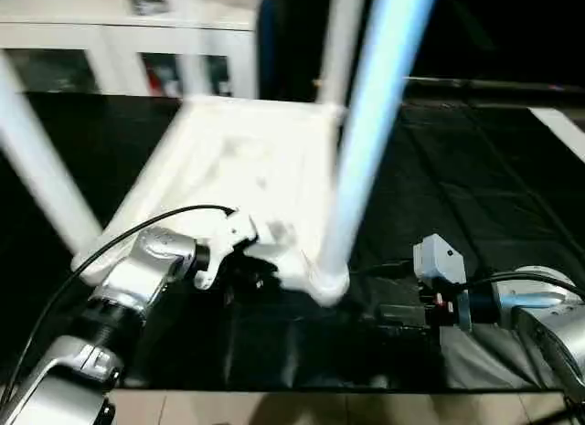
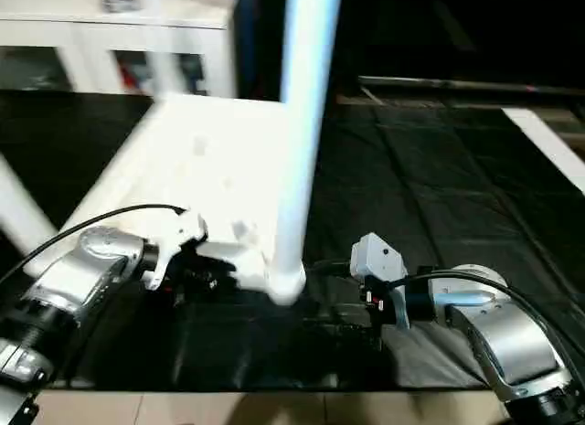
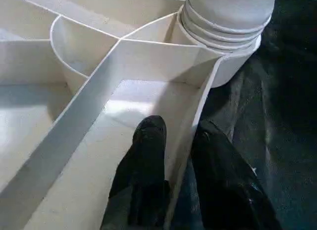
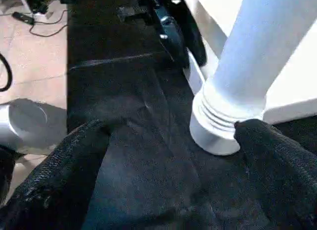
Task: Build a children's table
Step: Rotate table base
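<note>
The upturned children's table [image 1: 247,169] lies on black sheeting [image 1: 475,187]; the left gripper [image 3: 178,156] pinches its frame wall, and the right gripper [image 4: 168,156] is spread wide.

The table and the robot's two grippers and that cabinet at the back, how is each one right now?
children's table: upside down on the black mat, legs pointing up.
near leg: standing in its corner socket.
left gripper: fingers straddling the table's frame wall.
right gripper: open wide beside the near leg's base.
cabinet: glass doors closed.
</note>
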Motion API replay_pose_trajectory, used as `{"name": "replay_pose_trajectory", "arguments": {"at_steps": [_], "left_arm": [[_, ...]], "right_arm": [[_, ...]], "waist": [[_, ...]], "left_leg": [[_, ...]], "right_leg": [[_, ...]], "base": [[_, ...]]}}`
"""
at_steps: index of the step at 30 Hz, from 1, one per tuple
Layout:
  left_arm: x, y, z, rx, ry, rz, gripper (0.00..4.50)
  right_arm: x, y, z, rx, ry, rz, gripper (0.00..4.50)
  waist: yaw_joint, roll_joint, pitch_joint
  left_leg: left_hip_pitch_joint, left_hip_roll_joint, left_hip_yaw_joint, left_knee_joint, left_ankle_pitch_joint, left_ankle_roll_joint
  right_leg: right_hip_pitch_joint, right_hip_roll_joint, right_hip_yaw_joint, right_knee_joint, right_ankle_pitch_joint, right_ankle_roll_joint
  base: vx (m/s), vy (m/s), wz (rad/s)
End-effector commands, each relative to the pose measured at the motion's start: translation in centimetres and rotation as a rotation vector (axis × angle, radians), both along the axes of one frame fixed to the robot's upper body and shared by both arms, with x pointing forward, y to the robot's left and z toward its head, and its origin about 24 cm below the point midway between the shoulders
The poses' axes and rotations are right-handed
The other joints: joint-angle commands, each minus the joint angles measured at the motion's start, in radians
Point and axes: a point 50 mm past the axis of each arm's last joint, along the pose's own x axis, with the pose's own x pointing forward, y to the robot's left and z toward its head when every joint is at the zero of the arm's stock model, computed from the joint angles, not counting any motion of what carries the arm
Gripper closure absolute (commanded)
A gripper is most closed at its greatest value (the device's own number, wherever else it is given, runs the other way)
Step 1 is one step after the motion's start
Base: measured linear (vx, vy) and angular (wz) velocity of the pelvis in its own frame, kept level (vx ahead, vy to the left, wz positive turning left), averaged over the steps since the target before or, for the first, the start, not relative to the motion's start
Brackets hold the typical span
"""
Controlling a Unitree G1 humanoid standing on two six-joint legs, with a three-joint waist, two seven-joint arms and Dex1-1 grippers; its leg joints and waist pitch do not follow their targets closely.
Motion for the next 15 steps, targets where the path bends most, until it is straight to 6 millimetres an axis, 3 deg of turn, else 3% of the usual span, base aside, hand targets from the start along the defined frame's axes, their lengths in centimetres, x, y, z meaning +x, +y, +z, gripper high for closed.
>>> {"name": "replay_pose_trajectory", "arguments": {"at_steps": [1,3,4,5,7,9,10,13,15], "left_arm": [[-1.0,0.0,-0.6,-0.031,0.027,-0.014,3.87],[-1.2,-0.1,-0.6,-0.018,0.012,-0.043,3.88],[-1.7,-0.2,-0.5,-0.004,-0.023,-0.132,3.88],[-2.1,-0.2,-0.5,0.004,-0.018,-0.188,3.89],[-2.5,-0.2,-0.5,0.024,-0.004,-0.246,3.91],[-2.6,-0.2,-0.6,0.045,0.007,-0.261,3.93],[-2.3,-0.3,-0.5,0.077,-0.021,-0.29,3.94],[-1.7,-0.6,-0.2,0.089,-0.068,-0.307,3.95],[-0.6,-1.0,0.3,0.074,-0.13,-0.276,3.95]], "right_arm": [[0.9,0.1,0.5,-0.019,-0.056,-0.016,0.0],[1.1,0.1,0.4,-0.024,-0.063,-0.024,0.0],[1.5,0.0,0.4,-0.02,-0.07,-0.055,0.0],[2.0,0.0,0.3,-0.01,-0.076,-0.096,0.0],[2.6,0.1,0.4,0.022,-0.08,-0.128,0.0],[2.8,0.2,0.5,0.049,-0.074,-0.131,0.0],[2.7,0.4,0.5,0.074,-0.057,-0.099,0.0],[2.5,0.6,0.5,0.072,-0.049,-0.066,0.0],[2.5,0.7,0.4,0.067,-0.049,-0.055,0.0]], "waist": [[0.01,-0.03,-0.055],[0.009,-0.026,-0.056],[0.012,-0.032,-0.057],[0.012,-0.03,-0.057],[0.014,-0.028,-0.059],[0.018,-0.026,-0.062],[0.025,-0.029,-0.063],[0.039,-0.029,-0.061],[0.044,-0.031,-0.057]], "left_leg": [[-0.015,0.046,-0.017,-0.086,-0.152,0.05],[-0.013,0.045,-0.015,-0.085,-0.127,0.061],[-0.009,0.045,-0.012,-0.083,-0.115,0.07],[-0.014,0.043,-0.012,-0.083,-0.097,0.077],[-0.007,0.044,-0.01,-0.083,-0.081,0.08],[-0.003,0.045,-0.008,-0.082,-0.058,0.084],[-0.001,0.047,-0.005,-0.079,-0.042,0.099],[0.0,0.047,-0.004,-0.08,-0.061,0.1],[0.003,0.047,-0.004,-0.084,-0.097,0.082]], "right_leg": [[0.046,-0.062,0.033,-0.083,-0.328,-0.201],[0.043,-0.059,0.032,-0.081,-0.291,-0.21],[0.042,-0.057,0.031,-0.08,-0.267,-0.215],[0.045,-0.058,0.032,-0.075,-0.238,-0.218],[0.04,-0.056,0.03,-0.072,-0.196,-0.232],[0.043,-0.055,0.03,-0.063,-0.133,-0.254],[0.043,-0.053,0.03,-0.056,-0.058,-0.276],[0.043,-0.055,0.03,-0.059,-0.069,-0.28],[0.041,-0.056,0.031,-0.066,-0.122,-0.272]], "base": [[0.0,0.0,0.0],[0.0,0.0,0.0],[0.0,0.0,0.0],[0.0,0.0,0.0],[0.0,0.0,0.0],[0.0,0.0,0.0],[0.0,0.0,0.0],[0.0,0.0,0.0],[0.0,0.0,0.0]]}}
